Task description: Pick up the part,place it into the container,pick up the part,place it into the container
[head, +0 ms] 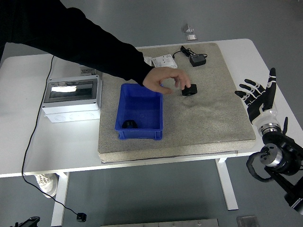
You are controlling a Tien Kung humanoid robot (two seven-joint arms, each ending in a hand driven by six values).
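A white tabletop (19, 156) carries a coarse grey-beige mat (208, 118), on which sits an open blue plastic container (139, 112) holding one small black round part (128, 125) near its front wall. A person's hand (163, 79), reaching in from the far left in a black sleeve (75, 45), grips a second black part (190, 90) at the mat's surface just right of the container. The right robot hand (258, 97) hovers at the table's right edge, fingers spread and empty. A clean pickup likely calls for waiting until the person withdraws, then reaching left and closing around the part's sides.
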